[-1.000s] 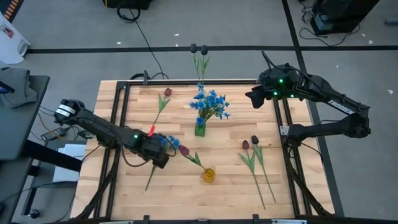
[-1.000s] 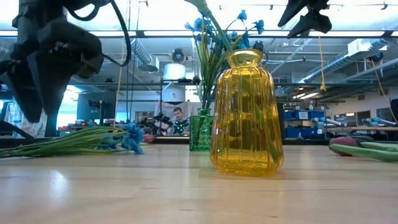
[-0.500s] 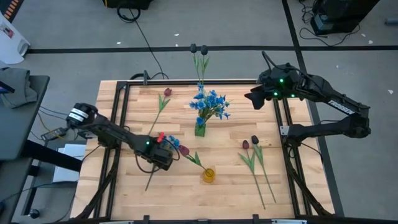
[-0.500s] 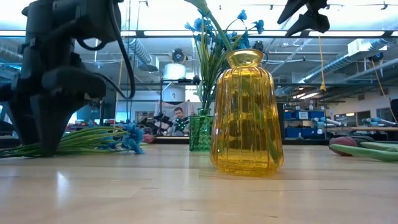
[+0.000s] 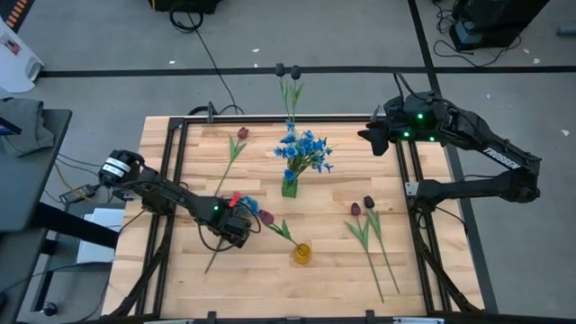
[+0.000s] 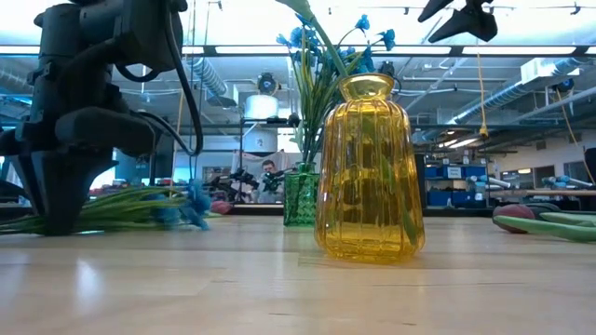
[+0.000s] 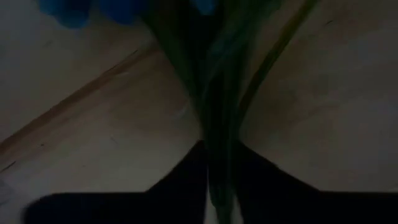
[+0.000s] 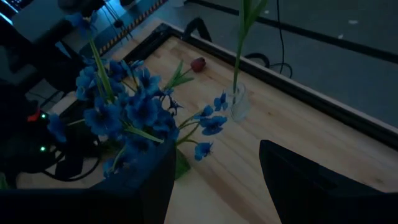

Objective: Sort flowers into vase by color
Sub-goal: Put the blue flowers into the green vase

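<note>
You see a light wooden slatted table top in the centre of the high view, edged by a black metal frame. A black cable snakes across the grey floor at upper left. In the low view, a person sits far behind, centre-left.

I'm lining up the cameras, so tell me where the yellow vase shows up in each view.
High view: yellow vase at the table's near middle, right of the left gripper.
Low view: it fills the centre.
Left wrist view: not in it.
Right wrist view: not in it.
Shared landmark: the green vase of blue flowers stands just behind it.
</note>
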Available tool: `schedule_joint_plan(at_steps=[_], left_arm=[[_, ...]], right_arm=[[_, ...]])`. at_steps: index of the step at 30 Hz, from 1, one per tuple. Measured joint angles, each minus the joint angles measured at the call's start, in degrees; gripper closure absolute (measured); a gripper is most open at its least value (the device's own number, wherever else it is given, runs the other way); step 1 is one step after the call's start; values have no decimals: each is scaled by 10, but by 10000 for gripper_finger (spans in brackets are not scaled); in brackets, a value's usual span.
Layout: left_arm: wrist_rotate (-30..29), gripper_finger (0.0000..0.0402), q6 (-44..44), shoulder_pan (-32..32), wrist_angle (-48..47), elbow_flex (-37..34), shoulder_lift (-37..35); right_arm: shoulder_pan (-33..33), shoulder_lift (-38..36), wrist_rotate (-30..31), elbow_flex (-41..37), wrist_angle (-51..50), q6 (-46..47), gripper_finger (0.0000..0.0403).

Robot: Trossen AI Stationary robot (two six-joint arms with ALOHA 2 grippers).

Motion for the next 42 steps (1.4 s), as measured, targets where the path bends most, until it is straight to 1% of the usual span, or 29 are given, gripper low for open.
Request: schedule_joint_plan(at_steps=[2,4,9,15,21,25,29,32,37,39,42], left_arm=[[1,372,11,0,0,0,0],[2,387,21,0,-4,4,0],[3,375,33,1,-3,18,3],[0,383,31,1,-2,53,3],[-45,383,26,4,-6,93,2],[-76,383,24,12,-40,120,2],[-127,383,22,21,-98,152,-3],[-181,383,-5,27,-141,171,-21],[-310,383,-83,27,-214,191,-75],[-366,383,-110,27,-229,193,-100],[-475,384,-130,27,-224,193,-138]], right_arm=[[0,-2,1,0,0,-4,163],[0,-5,2,0,0,-11,163],[0,-6,2,0,0,-32,163],[0,-6,2,0,-1,-53,163],[0,-6,0,0,-1,-69,163],[0,-6,0,0,-1,-79,163],[0,-6,-1,0,-1,-79,163],[0,-7,-4,0,-3,-88,163],[0,-13,-5,0,-4,-95,163],[0,-16,-5,0,-4,-96,163],[0,-19,-5,0,-4,-101,163]])
